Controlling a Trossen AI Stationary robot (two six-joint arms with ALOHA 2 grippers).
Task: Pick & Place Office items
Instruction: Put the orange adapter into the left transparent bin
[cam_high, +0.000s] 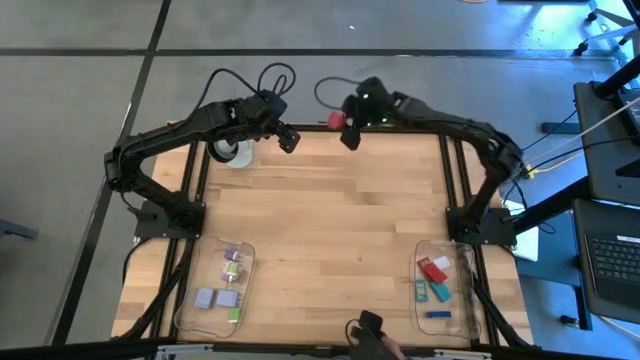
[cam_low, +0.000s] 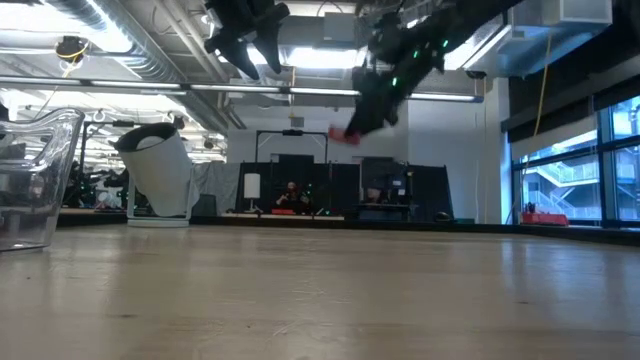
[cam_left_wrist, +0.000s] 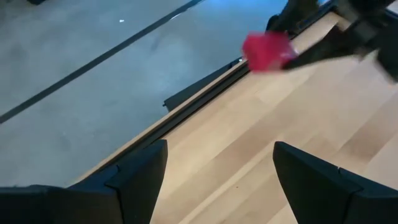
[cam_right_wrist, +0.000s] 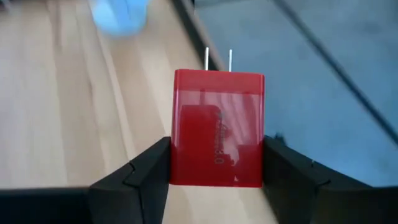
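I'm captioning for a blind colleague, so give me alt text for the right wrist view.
The right tool grips a red blocky piece between its two dark fingers, two thin metal prongs sticking out of its far end. Beneath lies the wooden table, its dark edge, then grey floor.

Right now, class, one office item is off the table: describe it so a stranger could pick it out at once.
Start at the table's far edge, where both arms meet. The right hand hangs above that edge, shut on a red block. It is the only item held in the air, with two thin metal prongs sticking out of one end.
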